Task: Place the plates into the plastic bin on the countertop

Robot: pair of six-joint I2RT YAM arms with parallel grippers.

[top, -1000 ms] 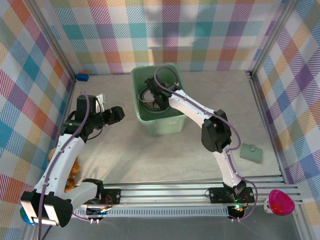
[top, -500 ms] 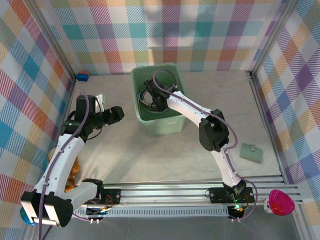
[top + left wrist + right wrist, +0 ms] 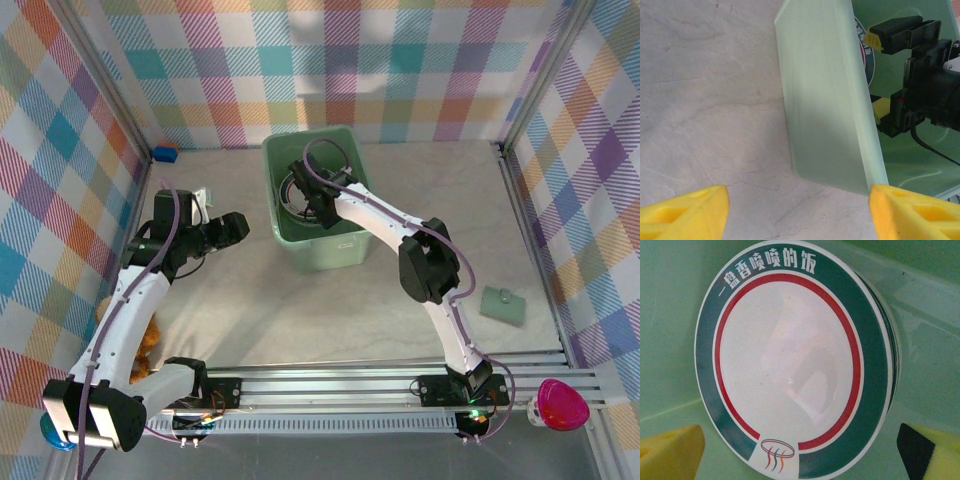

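Plates (image 3: pixel 297 190) in the bin (image 3: pixel 330 250), upper centre.
Bin stands on the table (image 3: pixel 280 300); left hand (image 3: pixel 240 228) lies left of it.

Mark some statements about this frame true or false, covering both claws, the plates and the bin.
1. The right claw is open, facing a plate inside the plastic bin. True.
2. That plate has an orange rim. False: its rim is dark green with a red ring inside.
3. The left claw grips the bin's wall. False: it is open, over the countertop, apart from the bin.
4. A small flat green piece lies on the countertop, right of the bin. True.
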